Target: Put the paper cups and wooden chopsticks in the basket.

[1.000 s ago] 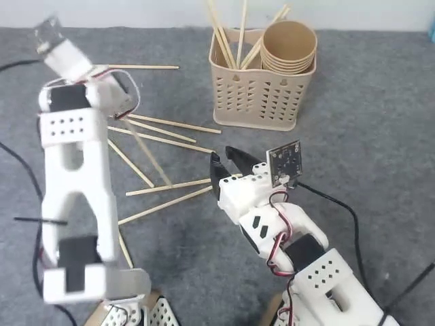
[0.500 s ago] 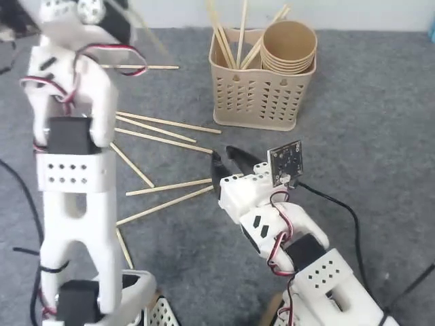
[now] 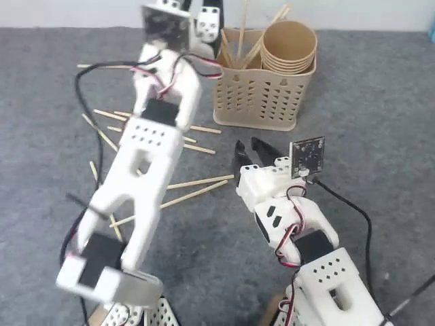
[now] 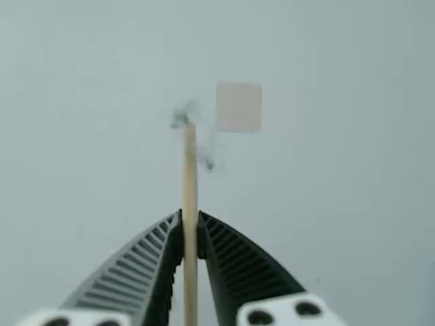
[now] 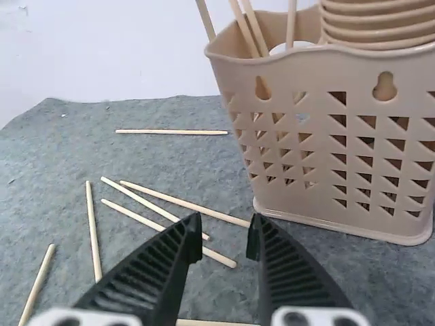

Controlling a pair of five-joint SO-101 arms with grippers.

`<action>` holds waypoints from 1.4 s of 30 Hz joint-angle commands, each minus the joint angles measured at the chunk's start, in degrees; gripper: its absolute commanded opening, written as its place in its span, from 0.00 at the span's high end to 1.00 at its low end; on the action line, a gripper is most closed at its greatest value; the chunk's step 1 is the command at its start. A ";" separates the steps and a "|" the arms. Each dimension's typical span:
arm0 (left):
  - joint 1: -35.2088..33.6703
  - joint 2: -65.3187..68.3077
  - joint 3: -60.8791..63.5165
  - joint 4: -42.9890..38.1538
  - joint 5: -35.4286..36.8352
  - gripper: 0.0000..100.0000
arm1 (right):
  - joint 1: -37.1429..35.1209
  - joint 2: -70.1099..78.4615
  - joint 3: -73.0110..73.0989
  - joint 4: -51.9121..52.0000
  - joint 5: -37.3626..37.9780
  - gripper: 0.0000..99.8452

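The beige basket (image 3: 258,102) stands at the back and holds a stack of paper cups (image 3: 290,44) and several wooden chopsticks (image 3: 242,27). My left gripper (image 3: 209,20) is raised at the basket's left top corner. In the left wrist view this gripper (image 4: 190,219) is shut on a chopstick (image 4: 189,163) that points at the pale wall. My right gripper (image 3: 250,151) hovers open over the mat in front of the basket, nothing between its fingers (image 5: 173,255). Loose chopsticks (image 3: 198,182) lie on the grey mat to its left.
Several more chopsticks (image 5: 146,204) lie scattered left of the basket (image 5: 340,156), one (image 5: 171,132) farther back near the wall. The left arm's white body (image 3: 146,170) spans the left half of the mat above them. Black cables (image 3: 340,197) trail off the right arm.
The left arm swung from the back left over to the basket's left rim, carrying its chopstick. The right gripper shifted slightly right and toward the basket, still open.
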 commanded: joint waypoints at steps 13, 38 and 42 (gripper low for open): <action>0.97 6.24 -22.55 7.30 -0.35 0.99 | 0.57 -1.36 -1.49 -1.45 -0.35 0.89; 1.58 16.88 -22.37 0.88 2.46 0.83 | 0.84 -1.36 -1.58 -1.45 -0.35 0.89; -1.05 16.00 -23.60 6.68 2.46 0.72 | 0.84 -1.36 -1.58 -1.45 -0.35 0.89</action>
